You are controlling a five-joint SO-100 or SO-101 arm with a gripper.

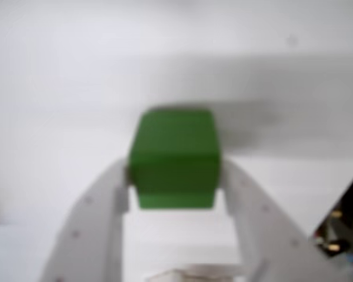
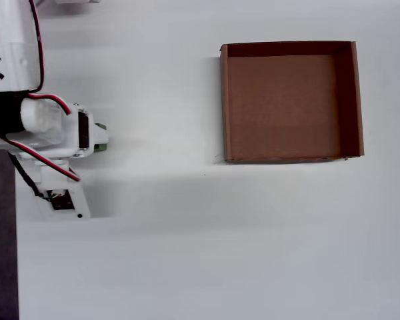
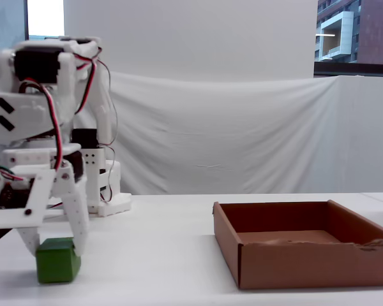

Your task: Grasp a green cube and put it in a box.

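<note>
The green cube (image 1: 173,155) fills the middle of the blurred wrist view, with a white finger pressed against each of its sides. My gripper (image 1: 173,179) is shut on it. In the fixed view the cube (image 3: 57,262) rests on the white table at the far left, and the gripper (image 3: 55,247) straddles it from above. From overhead only a green sliver of the cube (image 2: 102,144) shows beside the arm, which hides the rest. The brown cardboard box (image 2: 225,100) lies empty well to the right, and it also shows in the fixed view (image 3: 306,264).
The arm's white base (image 3: 108,191) with red and black wires stands at the back left. A white cloth backdrop (image 3: 242,134) hangs behind the table. A dark strip (image 2: 0,253) marks the table's left edge overhead. Bare white tabletop separates cube and box.
</note>
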